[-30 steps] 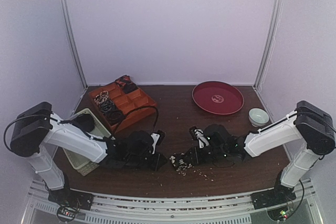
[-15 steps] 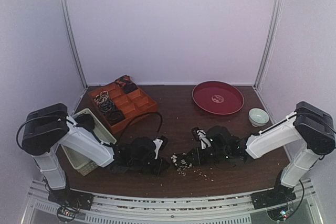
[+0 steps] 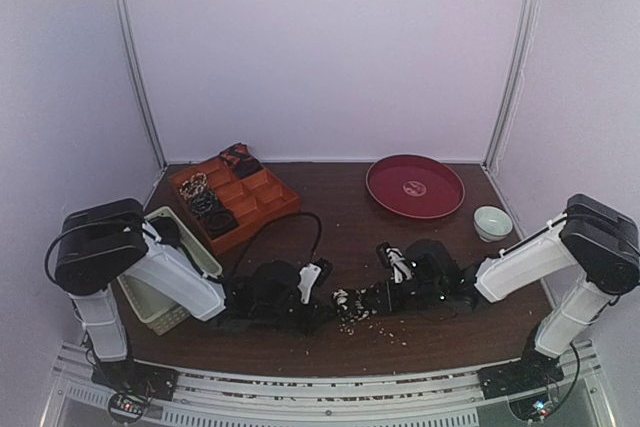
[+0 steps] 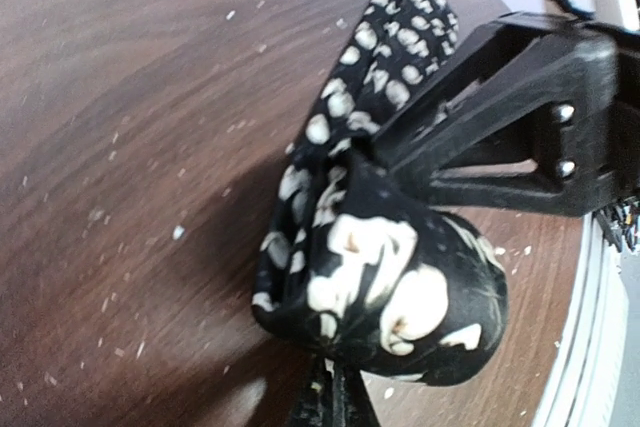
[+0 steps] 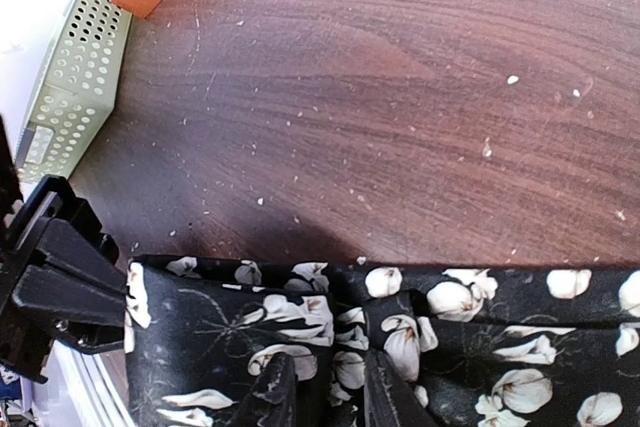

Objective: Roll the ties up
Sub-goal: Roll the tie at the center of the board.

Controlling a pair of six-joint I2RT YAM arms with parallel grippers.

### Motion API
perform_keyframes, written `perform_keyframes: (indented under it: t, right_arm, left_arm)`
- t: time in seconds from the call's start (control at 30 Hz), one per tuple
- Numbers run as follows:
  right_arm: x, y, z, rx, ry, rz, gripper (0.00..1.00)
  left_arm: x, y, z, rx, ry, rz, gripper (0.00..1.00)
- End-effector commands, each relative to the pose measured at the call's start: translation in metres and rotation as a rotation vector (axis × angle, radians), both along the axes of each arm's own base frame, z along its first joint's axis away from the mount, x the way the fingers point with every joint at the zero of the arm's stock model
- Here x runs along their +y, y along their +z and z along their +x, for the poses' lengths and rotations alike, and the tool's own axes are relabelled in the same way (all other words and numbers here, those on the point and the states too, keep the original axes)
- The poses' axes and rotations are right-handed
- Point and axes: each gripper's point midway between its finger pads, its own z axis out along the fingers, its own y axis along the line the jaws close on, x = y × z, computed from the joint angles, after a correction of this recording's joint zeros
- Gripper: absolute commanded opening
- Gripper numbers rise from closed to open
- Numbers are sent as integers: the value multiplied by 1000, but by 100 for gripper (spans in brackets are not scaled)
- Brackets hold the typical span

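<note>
Figure: two arms working one necktie, described from the near edge of the surface to the back.

Closest to where I am standing, both arms are reaching low over the front of the wooden surface (image 3: 340, 212). A black floral tie (image 4: 390, 287) is lying between them, near the front edge.

- **Left tool:** The left tool (image 4: 330, 405) is pinching the lumpy, coiled end of the tie with its jaws held apart by the thick cloth.
- **Right tool:** The right tool (image 5: 328, 392) is gripping the flat run of the same tie. One finger is sitting on each side of a fold of cloth, so the jaws are standing partly apart around it.
- **Why it is held this way:** In my judgement one tool is anchoring the coil while the other is holding the strip straight for winding. The coil is looking loose and uneven, so this tie seems only partly rolled.

Pale flecks (image 3: 385, 325) are lying scattered on the wood around the tie.

Further back on the left, a white perforated basket (image 5: 70, 87) is sitting at the surface's edge. Beyond it an orange compartmented tray (image 3: 262, 209) is holding rolled ties (image 3: 208, 205), each in its own cell, presumably as finished pieces. A reddish tie (image 3: 240, 159) is resting at the tray's far corner.

Further back on the right, a red round plate (image 3: 440, 192) and a small pale bowl (image 3: 492, 220) are standing well apart from the work.

A pale mark is showing at the plate's centre, but it is too small to read. No brand, label or other writing is legible anywhere.
</note>
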Motion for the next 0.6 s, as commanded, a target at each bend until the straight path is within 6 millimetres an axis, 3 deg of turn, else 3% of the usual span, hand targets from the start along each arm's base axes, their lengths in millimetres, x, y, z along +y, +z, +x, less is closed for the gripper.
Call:
perform_keyframes:
  t: [0.0,0.27,0.43,0.57]
  right_arm:
    - [-7,-8,-6,20,15,-10,26]
    - [-8,-5,-1,-1,1,-23,26]
    - [-25,-11,11,-24,-69,-103,26]
    - [-28,-10,14,-36,-87,-105,28]
  left_arm:
    - [-24,31,5,-80,-48,-96,0]
    - [-32,33,8,-94,-63,-78,0]
    - [-31,30,11,-101,-52,-53,0]
    - [-34,32,11,-99,-61,-54,0]
